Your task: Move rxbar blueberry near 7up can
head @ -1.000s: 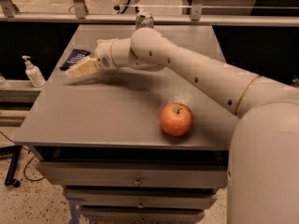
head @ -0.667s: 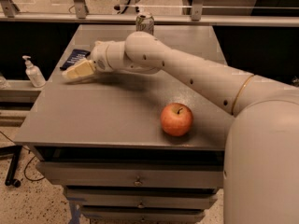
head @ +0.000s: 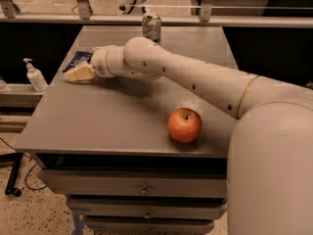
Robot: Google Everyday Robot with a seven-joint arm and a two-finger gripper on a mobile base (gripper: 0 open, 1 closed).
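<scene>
The rxbar blueberry (head: 78, 58) is a flat dark navy wrapper lying at the table's left edge, partly hidden by the gripper. The gripper (head: 78, 73) reaches left across the table and sits low over the bar's near end, its cream fingers at the wrapper. The 7up can (head: 152, 27) stands upright at the far edge of the table, behind the arm's wrist and well to the right of the bar.
A red apple (head: 185, 125) sits near the table's front right. A white pump bottle (head: 34, 76) stands on a lower shelf left of the grey table (head: 98, 126). The arm (head: 205, 82) spans the table's middle. Drawers are below the front edge.
The arm's elbow and wrist have shifted slightly, uncovering the can more. The gripper stays at the bar, and the bar and apple have not moved.
</scene>
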